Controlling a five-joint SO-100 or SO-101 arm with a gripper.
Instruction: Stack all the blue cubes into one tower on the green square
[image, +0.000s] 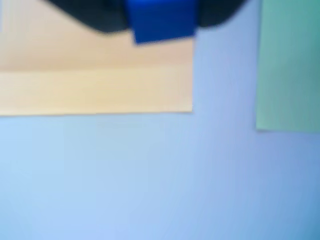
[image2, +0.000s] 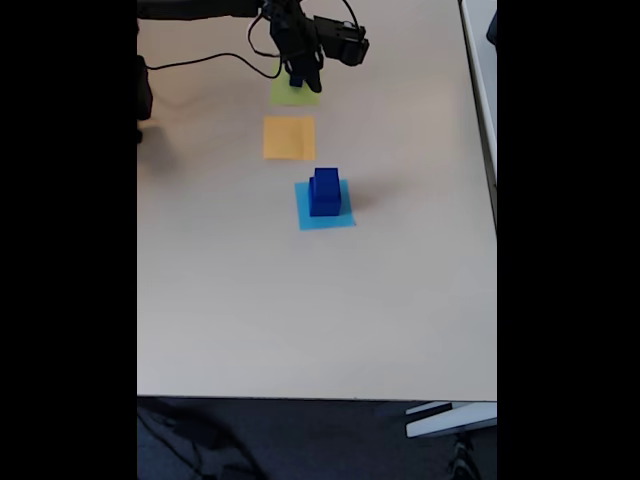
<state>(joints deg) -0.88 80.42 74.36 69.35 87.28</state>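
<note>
The claw (image2: 303, 82) is closed on a blue cube (image: 160, 20) over the orange square's edge. The remaining cubes (image2: 324, 192), beyond the orange square (image2: 289, 137), await moving.

Fixed view: high, distant, looking steeply down on the whole desk (image2: 400, 300). Wrist view: close, blurred, facing down. Shared ground: orange square (image2: 289, 137) (image: 95, 85) and green square (image2: 293, 94) (image: 289, 65).
</note>
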